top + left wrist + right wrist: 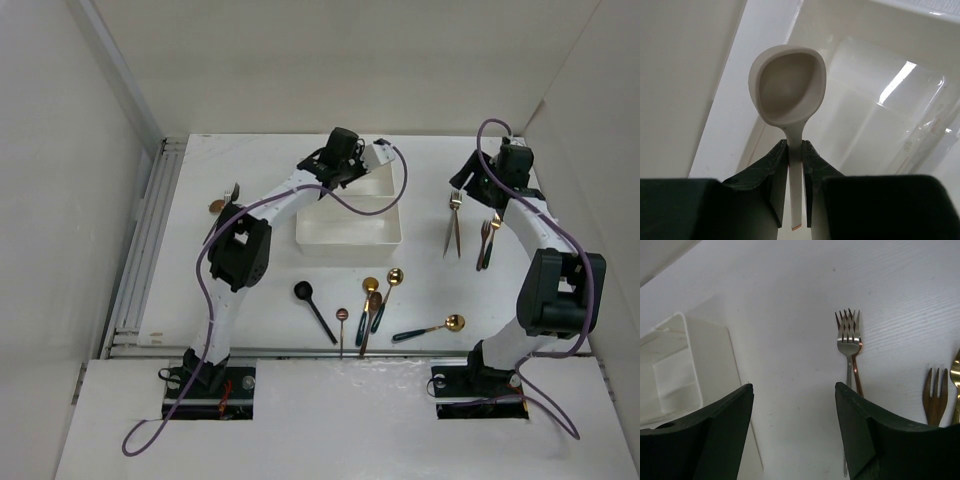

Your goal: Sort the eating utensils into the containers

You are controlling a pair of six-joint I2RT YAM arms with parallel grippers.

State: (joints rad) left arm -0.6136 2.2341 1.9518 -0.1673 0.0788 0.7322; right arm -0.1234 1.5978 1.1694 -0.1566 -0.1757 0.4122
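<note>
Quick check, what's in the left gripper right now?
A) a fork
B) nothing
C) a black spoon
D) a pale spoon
D: the left wrist view shows the left gripper shut on the handle of a pale spoon, above a white bin.

The surface [430, 280] is white and matt. In the right wrist view it shows a faint straight grain and one small dark speck [834, 270]. A ribbed metal rail [140, 270] runs along its left edge, from the far corner to the near one. Plain white walls enclose it: left wall [60, 200], back wall [350, 60], right wall [610, 150]. A white panel [340, 420] closes the near side, with two dark rectangular cutouts in it, one left [205, 385], one right [480, 385].
</note>
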